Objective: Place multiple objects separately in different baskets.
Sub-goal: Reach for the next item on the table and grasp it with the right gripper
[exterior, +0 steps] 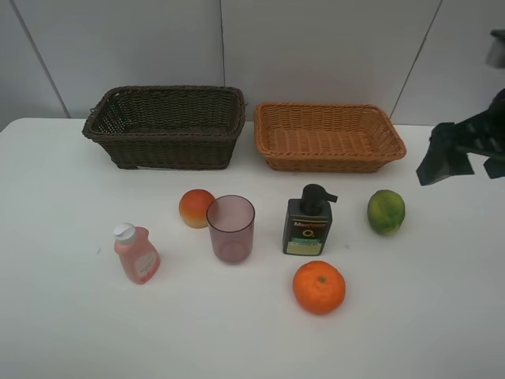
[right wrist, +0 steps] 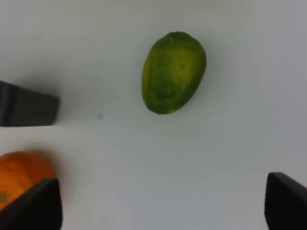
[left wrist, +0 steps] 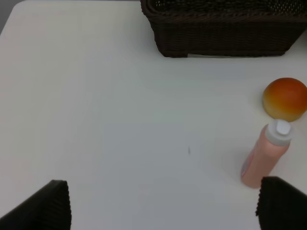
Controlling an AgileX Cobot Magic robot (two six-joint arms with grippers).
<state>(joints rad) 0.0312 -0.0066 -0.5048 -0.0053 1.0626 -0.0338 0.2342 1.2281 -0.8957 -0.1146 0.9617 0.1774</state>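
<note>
Ahead of the right gripper (right wrist: 160, 206) lies the oval green fruit (right wrist: 173, 72); the round orange fruit (right wrist: 21, 175) sits beside one finger.

We see a flat white table (exterior: 63, 332) carrying two baskets and six small things.
Along the back we find a deep dark brown wicker basket (exterior: 170, 146) beside a shallower orange-tan wicker basket (exterior: 327, 162). In front sit a round red-orange peach (exterior: 196, 208) just beside a translucent purple cup (exterior: 230, 229), an upright dark pump bottle (exterior: 308, 225) and a green lime-like fruit (exterior: 386, 212). Nearer the front are a pink bottle with white cap (exterior: 136, 254) and a round orange (exterior: 319, 287).
</note>
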